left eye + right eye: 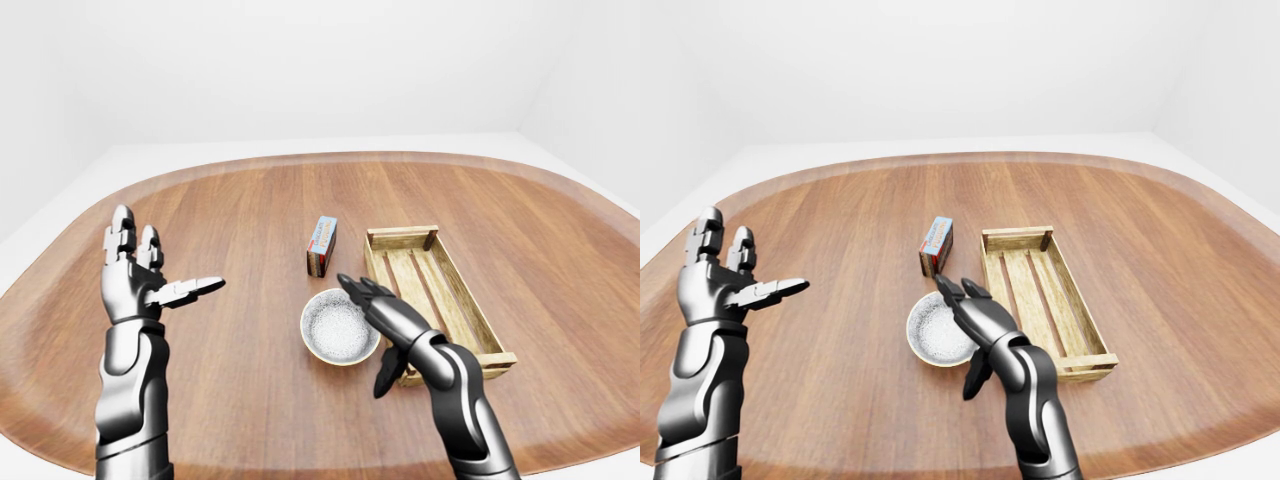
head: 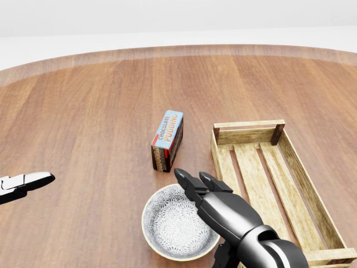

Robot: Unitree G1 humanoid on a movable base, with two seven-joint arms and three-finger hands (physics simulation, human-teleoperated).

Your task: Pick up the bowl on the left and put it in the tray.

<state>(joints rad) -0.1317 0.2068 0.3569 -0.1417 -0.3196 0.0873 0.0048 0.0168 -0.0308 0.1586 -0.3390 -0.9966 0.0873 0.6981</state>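
A white patterned bowl [image 2: 174,225] with a tan rim sits on the wooden table, left of the wooden slatted tray [image 2: 268,184]. My right hand [image 2: 195,184] hovers over the bowl's right rim, fingers spread open, thumb hanging below beside the bowl [image 1: 338,328]. Nothing is gripped. My left hand [image 1: 150,282] is raised at the left of the left-eye view, open, far from the bowl. The tray [image 1: 428,290] holds nothing.
A chocolate pudding box [image 2: 167,139] stands just above the bowl, left of the tray's top corner. The oval table's edge [image 1: 300,160] curves along the top, with white floor beyond.
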